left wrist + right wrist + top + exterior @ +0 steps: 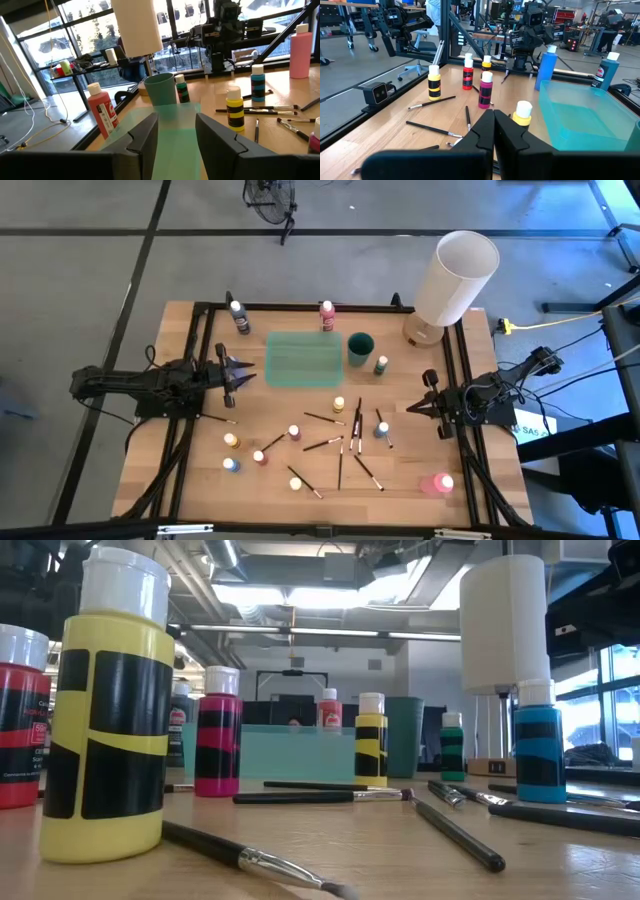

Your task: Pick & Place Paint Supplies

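A: From above, what lies on the wooden surface [200, 470]?
B: Small white-capped paint bottles [294, 432] and thin dark-handled brushes [322, 444] scattered below a translucent green rectangular tray [303, 359]. The left end effector [243, 376] sits just left of that tray, empty; the right end effector [411, 408] waits at the right edge.

A: At table height?
B: A yellow bottle with black bands [108, 720] stands nearest, a brush [250, 858] beside it.

A: The wrist views?
B: The left's fingers [148, 137] stand parted, holding nothing; the right's fingers [485, 131] are pressed together.
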